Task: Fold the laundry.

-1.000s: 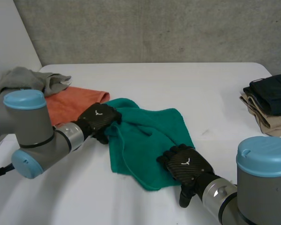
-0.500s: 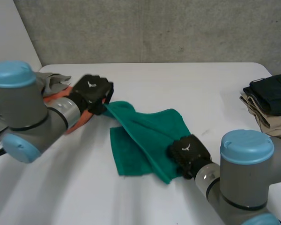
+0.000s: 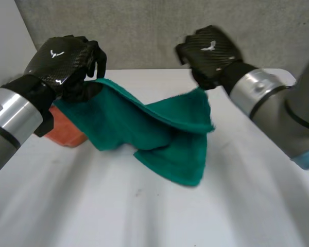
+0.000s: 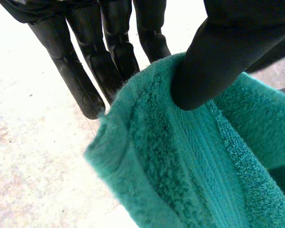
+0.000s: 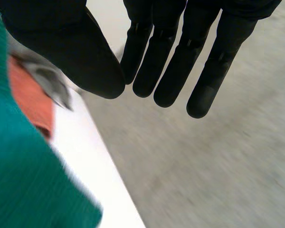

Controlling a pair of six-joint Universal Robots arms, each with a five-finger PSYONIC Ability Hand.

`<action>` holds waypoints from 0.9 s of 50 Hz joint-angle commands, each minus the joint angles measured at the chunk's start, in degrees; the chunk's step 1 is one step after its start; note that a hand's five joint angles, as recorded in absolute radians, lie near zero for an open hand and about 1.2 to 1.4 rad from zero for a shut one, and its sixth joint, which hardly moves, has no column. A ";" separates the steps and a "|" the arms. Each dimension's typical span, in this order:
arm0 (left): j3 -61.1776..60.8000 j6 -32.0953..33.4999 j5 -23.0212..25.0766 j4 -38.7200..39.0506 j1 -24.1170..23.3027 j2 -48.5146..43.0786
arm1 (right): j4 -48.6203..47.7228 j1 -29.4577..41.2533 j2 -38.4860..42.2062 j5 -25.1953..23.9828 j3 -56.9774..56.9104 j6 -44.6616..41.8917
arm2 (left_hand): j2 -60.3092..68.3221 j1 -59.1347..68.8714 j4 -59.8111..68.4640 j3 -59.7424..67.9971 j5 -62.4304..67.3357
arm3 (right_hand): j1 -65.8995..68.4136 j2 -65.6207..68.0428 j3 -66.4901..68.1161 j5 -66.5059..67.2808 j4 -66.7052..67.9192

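Both hands have risen above the white desk: left hand pinches green towel, right hand's fingers straight; grey wall.

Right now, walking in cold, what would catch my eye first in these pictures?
A green towel hangs in the air between the two black hands, sagging above the white table. The left hand pinches one corner between thumb and fingers; the other corner is up at the right hand, whose fingers are straight. An orange cloth lies on the table behind the towel, near the left hand.
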 commanded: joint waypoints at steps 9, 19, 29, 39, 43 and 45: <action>-2.93 -0.08 0.62 1.14 4.08 3.39 | 2.65 -0.61 11.20 5.39 -4.35 6.13 | 11.75 14.38 11.32 11.93 13.68 | -38.37 -57.19 -57.91 -58.76 -58.39; 2.96 -0.26 0.89 -2.03 0.40 4.36 | 16.01 -12.30 -2.25 14.38 5.49 25.47 | 11.75 14.38 11.32 11.93 13.68 | -38.37 -57.19 -57.91 -58.76 -58.39; 5.95 -0.26 1.15 -4.93 -2.42 8.58 | 15.14 -17.23 12.32 -4.33 0.50 26.89 | 11.75 14.38 11.32 11.93 13.68 | -37.34 -56.16 -56.88 -57.74 -57.37; 7.36 -0.26 1.15 -6.86 -3.82 10.25 | 14.96 -13.28 25.96 -5.93 -7.42 23.89 | 11.75 14.38 11.32 11.93 13.68 | -20.54 -39.36 -40.07 -40.93 -40.56; 7.45 -0.35 1.06 -7.56 -4.26 11.39 | 11.19 -9.85 28.59 -4.52 -8.83 28.37 | 11.75 14.38 11.32 11.93 13.68 | -19.34 -38.16 -38.88 -39.73 -39.36; 7.45 -0.44 1.06 -7.65 -4.44 12.18 | 8.73 -7.92 29.30 -4.35 -9.10 31.36 | 11.75 14.38 11.32 11.93 13.68 | -19.34 -38.16 -38.88 -39.73 -39.36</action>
